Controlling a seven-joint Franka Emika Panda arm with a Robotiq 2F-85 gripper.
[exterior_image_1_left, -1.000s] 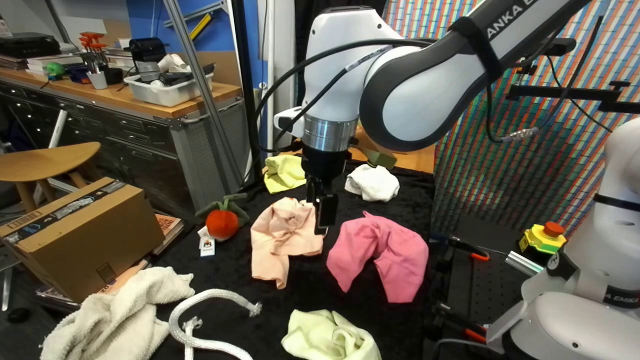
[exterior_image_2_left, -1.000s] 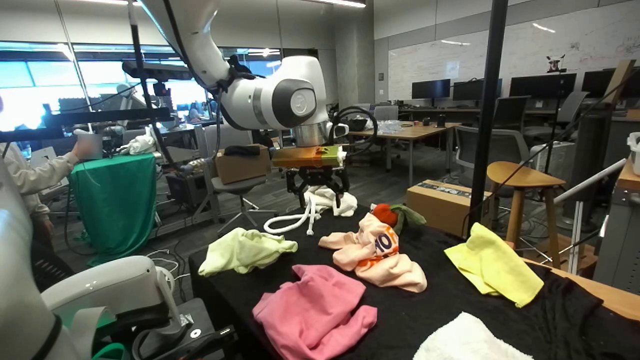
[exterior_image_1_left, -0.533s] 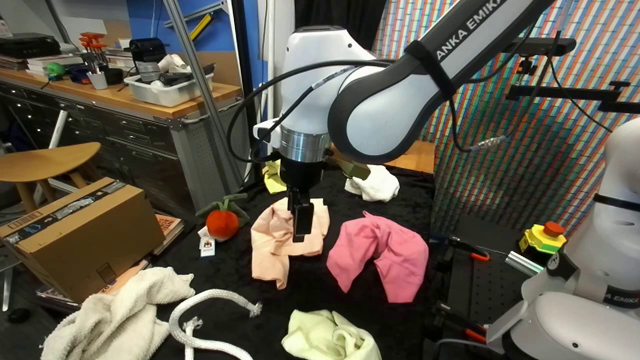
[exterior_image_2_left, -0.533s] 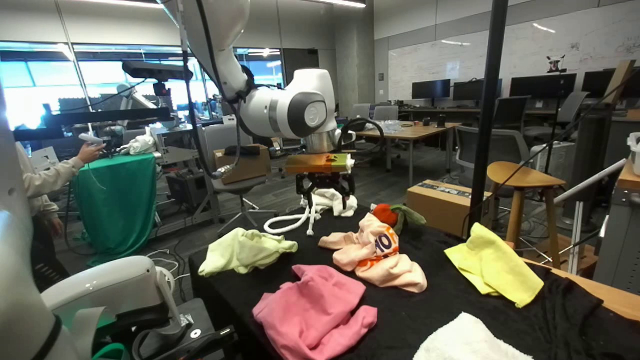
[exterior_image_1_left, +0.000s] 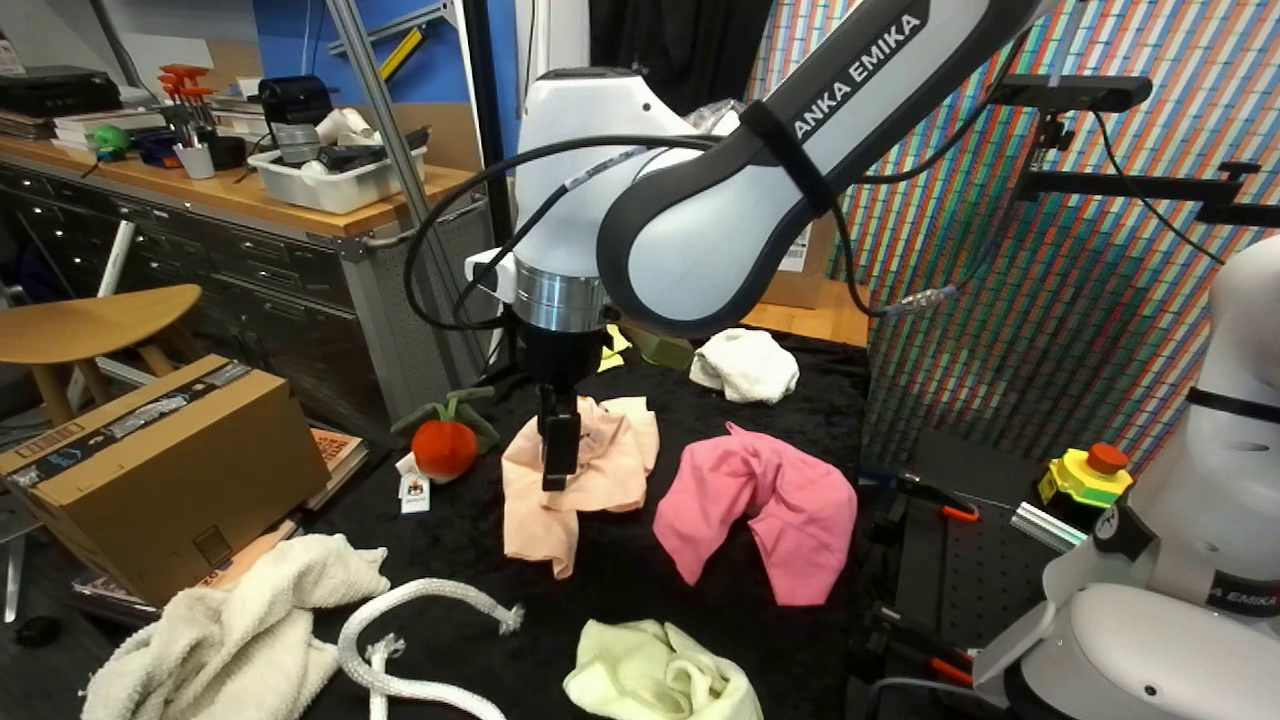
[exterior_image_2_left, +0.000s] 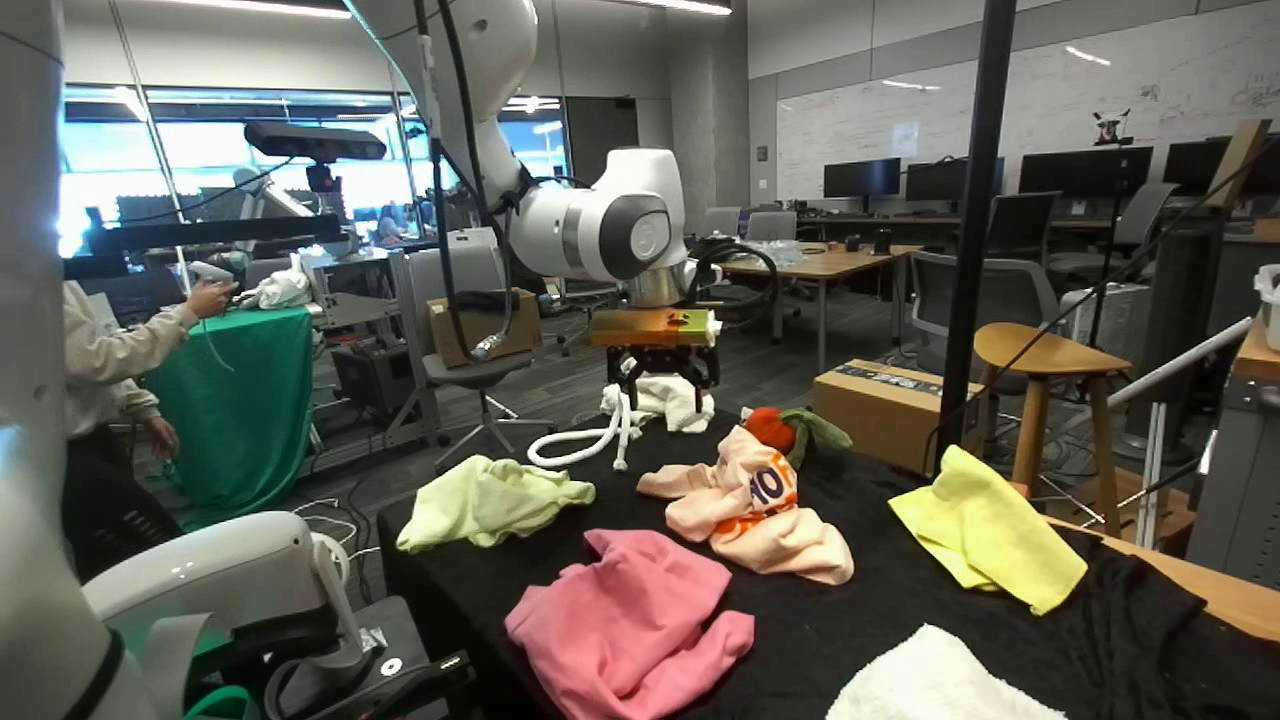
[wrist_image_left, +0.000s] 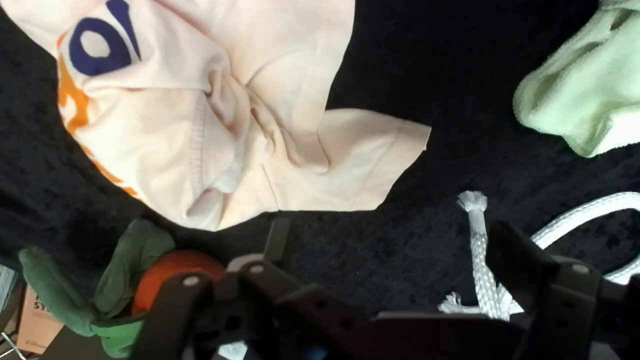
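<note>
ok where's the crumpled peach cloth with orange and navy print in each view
In an exterior view: the crumpled peach cloth, below and left of centre, partly behind the black two-fingered gripper.
In an exterior view: the cloth, below and right of centre, printed side showing.
In the wrist view: the cloth, upper left, cut by the top edge.
Shared landmark: the round red plush toy with green leaves, close by in all three.

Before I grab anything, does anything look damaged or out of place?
Yes: the white rope on the black cloth is frayed at both ends, loose strands splaying out. Nothing looks spilled.
</note>
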